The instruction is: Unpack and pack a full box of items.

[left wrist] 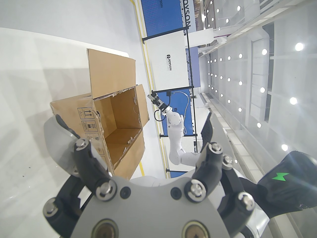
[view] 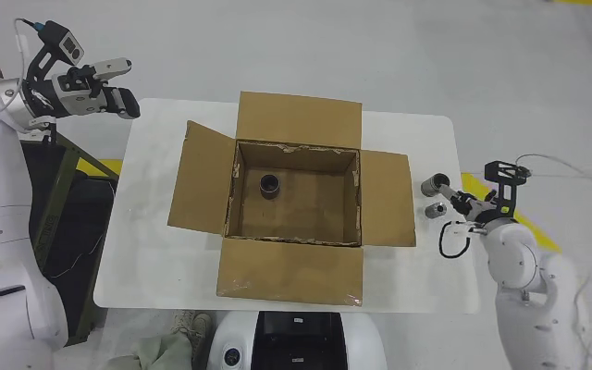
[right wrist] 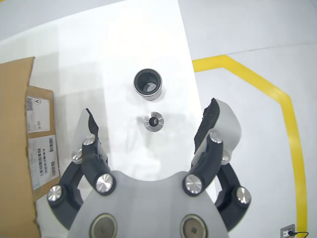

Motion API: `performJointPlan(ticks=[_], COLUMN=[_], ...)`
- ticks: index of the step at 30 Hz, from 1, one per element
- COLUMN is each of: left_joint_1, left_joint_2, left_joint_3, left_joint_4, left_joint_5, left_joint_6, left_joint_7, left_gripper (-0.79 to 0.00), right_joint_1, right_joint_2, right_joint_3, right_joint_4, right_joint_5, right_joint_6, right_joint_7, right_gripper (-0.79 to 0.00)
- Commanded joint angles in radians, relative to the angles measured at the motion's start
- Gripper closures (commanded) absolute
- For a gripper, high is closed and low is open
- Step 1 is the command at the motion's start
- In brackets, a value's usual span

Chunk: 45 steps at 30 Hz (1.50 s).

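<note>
The white table (view: 148, 231) carries the cardboard box (view: 296, 199), which stands with all four flaps folded outward and its inside open to the top.

My left claw (left wrist: 133, 125) hangs well apart from the box, out past its far-left corner, with its fingers spread wide and nothing between them. My right claw (right wrist: 151, 115) hangs on the other side of the box, beyond the right flap. It is also spread wide and empty.

Below the right claw, two metal pieces stand on the table just beside the box's right flap, close together but apart. The bigger one is a steel sleeve (right wrist: 147, 84) with a dark bore, standing upright. The smaller one is a slotted collet (right wrist: 153, 121) with its hole facing up.

Inside the box, a short dark ring (view: 270, 187) sits on the floor near the far-left inner corner.
</note>
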Motion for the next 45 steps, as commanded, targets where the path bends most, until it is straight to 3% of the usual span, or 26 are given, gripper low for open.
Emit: performJointPlan(ticks=[1,20,36,45], left_joint_1=[0.0,0.0,0.0,0.0], left_joint_2=[0.0,0.0,0.0,0.0], left_joint_3=[0.0,0.0,0.0,0.0], left_joint_4=[0.0,0.0,0.0,0.0], left_joint_5=[0.0,0.0,0.0,0.0], left_joint_6=[0.0,0.0,0.0,0.0], left_joint_7=[0.0,0.0,0.0,0.0], left_gripper=[-0.785,-0.785,-0.785,-0.785], right_joint_1=[-0.001,0.064,0.254,0.399], right_joint_2=[0.001,0.001,-0.012,-0.037], right_joint_3=[-0.002,-0.082,-0.363,-0.559], right_joint_4=[-0.027,-0.194,-0.154,-0.033], right_joint_5=[-0.01,-0.017,-0.061,-0.052], right_joint_6=[-0.001,-0.059,-0.128,-0.148], right_joint_7=[0.001,0.002,0.081,0.134], right_gripper=[-0.776,-0.785,-0.782,-0.754])
